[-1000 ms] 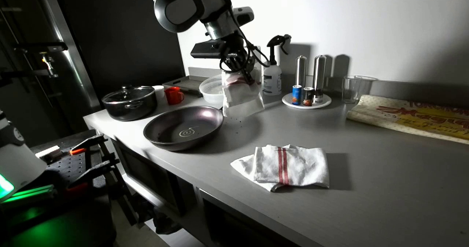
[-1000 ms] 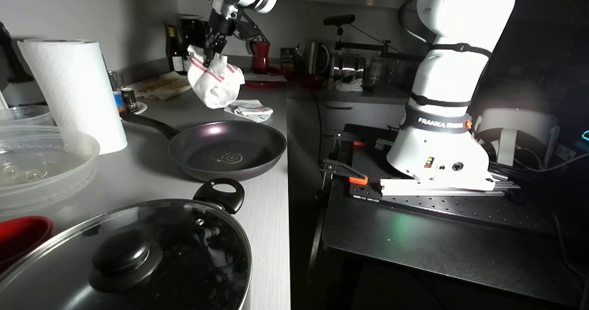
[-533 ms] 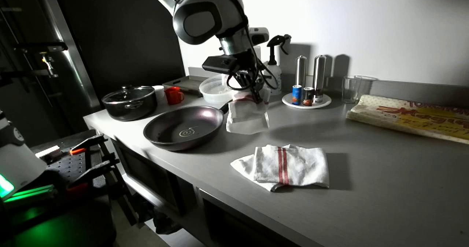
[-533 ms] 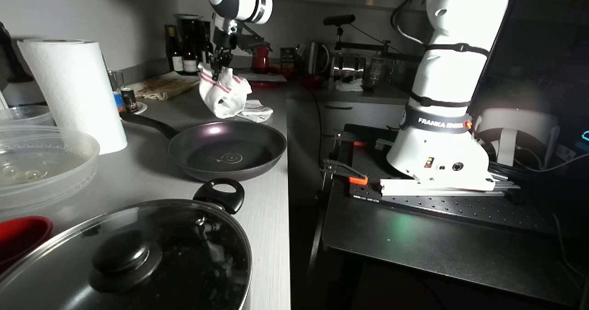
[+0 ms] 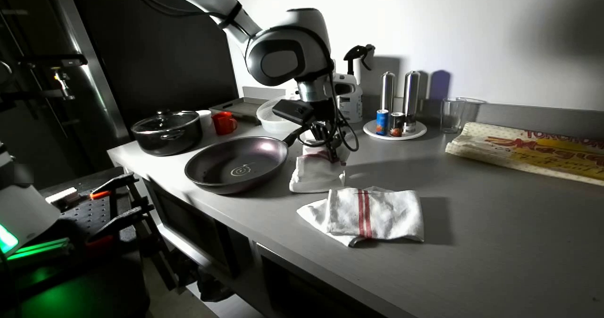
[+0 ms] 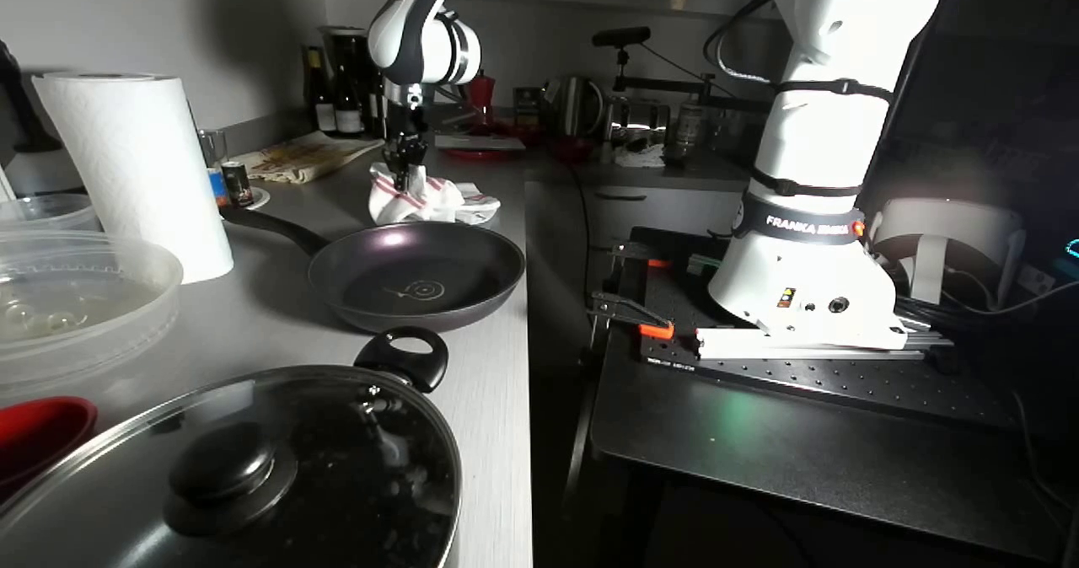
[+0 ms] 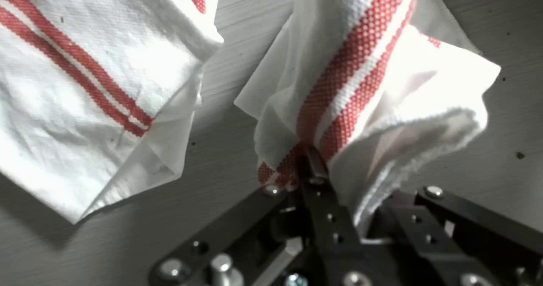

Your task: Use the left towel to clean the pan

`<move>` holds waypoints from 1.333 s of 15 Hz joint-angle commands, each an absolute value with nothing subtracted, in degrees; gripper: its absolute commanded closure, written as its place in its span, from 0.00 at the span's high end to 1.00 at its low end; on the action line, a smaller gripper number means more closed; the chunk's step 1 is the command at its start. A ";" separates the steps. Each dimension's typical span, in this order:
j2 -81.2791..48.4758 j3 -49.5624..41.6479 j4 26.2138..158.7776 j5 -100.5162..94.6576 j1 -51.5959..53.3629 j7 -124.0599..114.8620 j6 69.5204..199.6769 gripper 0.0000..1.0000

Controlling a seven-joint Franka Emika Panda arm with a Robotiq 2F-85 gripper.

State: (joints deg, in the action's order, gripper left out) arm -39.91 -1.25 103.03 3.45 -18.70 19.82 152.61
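My gripper (image 5: 332,154) is shut on a white towel (image 5: 315,175) with red stripes. It holds the towel bunched from above, its lower edge at or just above the counter. The gripper also shows in an exterior view (image 6: 405,172) and in the wrist view (image 7: 339,180), where cloth hides part of the fingers. A folded towel (image 5: 377,214) with red stripes lies close beside it on the counter; it also shows in the wrist view (image 7: 93,86). The dark frying pan (image 5: 236,167), also in an exterior view (image 6: 421,269), stands on the towel's other side, apart from it.
A lidded black pot (image 5: 167,131), red cup (image 5: 224,123) and clear plastic tub (image 5: 273,117) stand beyond the pan. A paper roll (image 6: 139,172), spray bottle (image 5: 350,101), plate (image 5: 370,129) with shakers, and printed cloth (image 5: 533,153) are along the wall.
My gripper has come down with the towel from well above the counter to counter level, and slightly nearer the folded towel. The pan and folded towel have not moved.
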 commanded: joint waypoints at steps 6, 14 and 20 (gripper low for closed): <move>-45.66 -4.99 95.57 0.00 -16.18 14.52 145.06 0.39; -45.74 -4.66 94.50 0.30 -16.64 15.28 142.22 0.91; -42.77 -4.00 97.96 0.74 -17.48 16.79 143.44 1.00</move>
State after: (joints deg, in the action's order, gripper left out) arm -45.08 -4.11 96.05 1.50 -17.32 16.44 144.15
